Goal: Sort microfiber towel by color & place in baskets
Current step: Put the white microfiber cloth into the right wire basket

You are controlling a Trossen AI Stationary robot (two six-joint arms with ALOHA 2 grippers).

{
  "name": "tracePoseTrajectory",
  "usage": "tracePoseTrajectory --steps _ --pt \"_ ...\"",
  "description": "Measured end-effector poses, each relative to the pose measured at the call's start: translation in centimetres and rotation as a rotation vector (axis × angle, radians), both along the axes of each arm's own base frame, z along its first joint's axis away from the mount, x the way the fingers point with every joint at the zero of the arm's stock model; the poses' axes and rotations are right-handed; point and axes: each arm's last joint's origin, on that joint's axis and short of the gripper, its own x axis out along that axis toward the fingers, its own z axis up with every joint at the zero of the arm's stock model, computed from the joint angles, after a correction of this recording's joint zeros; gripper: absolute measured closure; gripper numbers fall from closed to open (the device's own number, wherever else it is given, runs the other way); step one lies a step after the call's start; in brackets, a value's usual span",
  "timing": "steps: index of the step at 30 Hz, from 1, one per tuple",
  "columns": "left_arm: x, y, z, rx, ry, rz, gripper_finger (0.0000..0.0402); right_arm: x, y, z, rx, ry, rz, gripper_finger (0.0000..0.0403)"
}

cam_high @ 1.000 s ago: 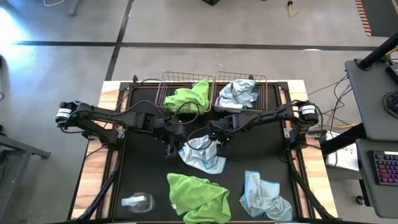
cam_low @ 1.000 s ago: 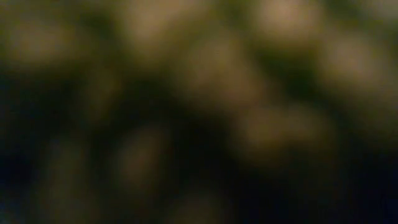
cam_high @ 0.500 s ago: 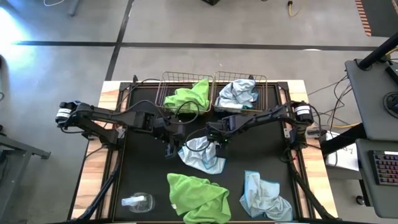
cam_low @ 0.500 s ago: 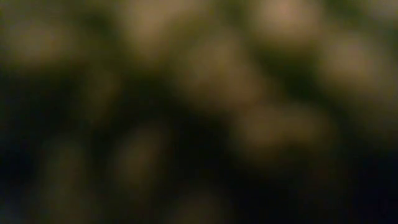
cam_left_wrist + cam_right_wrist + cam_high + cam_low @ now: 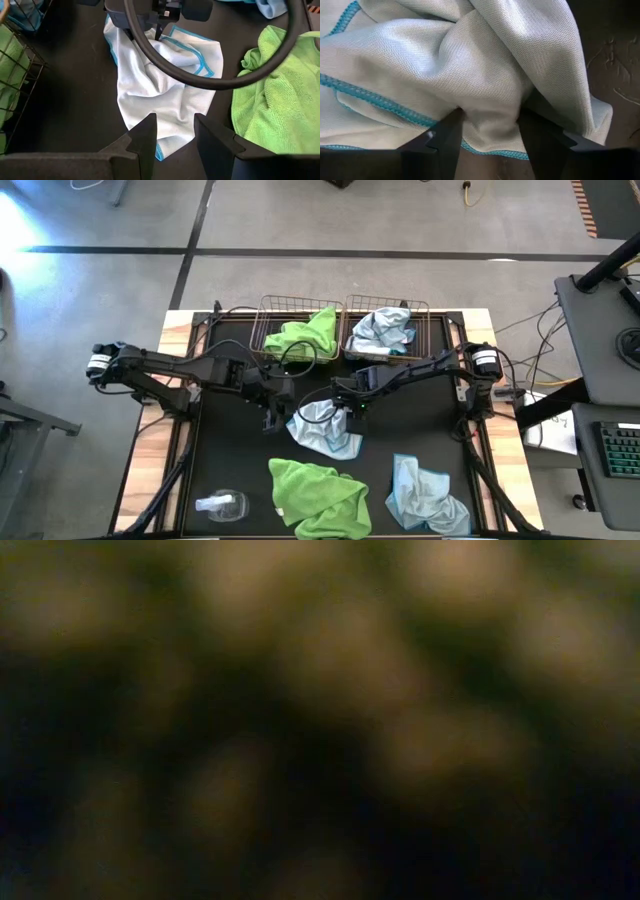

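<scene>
At mid-table, my right gripper (image 5: 490, 131) straddles a fold of the pale blue towel (image 5: 325, 426), fingers (image 5: 447, 135) apart; my left gripper (image 5: 172, 135) hovers beside it, half-open and empty.

Black mat (image 5: 230, 465) over a wooden table (image 5: 148, 450), a clear plastic bottle (image 5: 220, 504) lying near its front left corner — grey desk with keyboard (image 5: 622, 452) alongside, concrete floor (image 5: 300, 220) beyond

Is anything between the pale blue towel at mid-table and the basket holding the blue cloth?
Nothing visible: bare dark mat lies between the pale blue towel, with the right gripper on it, and the right-hand wire-mesh basket.
</scene>
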Motion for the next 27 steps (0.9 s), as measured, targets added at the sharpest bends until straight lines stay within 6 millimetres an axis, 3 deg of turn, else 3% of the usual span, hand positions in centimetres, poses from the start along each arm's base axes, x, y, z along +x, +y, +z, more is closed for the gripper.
tracePoseTrajectory --steps 11,19,27 --pt "-0.9 0.1 1.2 -0.002 -0.048 0.001 0.0286 0.0 0.0 0.0 0.008 0.002 -0.021 0.0384" --pt "-1.0 0.1 1.2 0.000 -0.042 0.001 0.0286 0.0 0.0 0.4 0.014 0.013 -0.042 0.0388" --pt "-1.1 0.1 1.2 0.002 -0.040 -0.001 0.0286 0.8 -0.1 4.6 -0.029 -0.091 -0.017 0.0390"
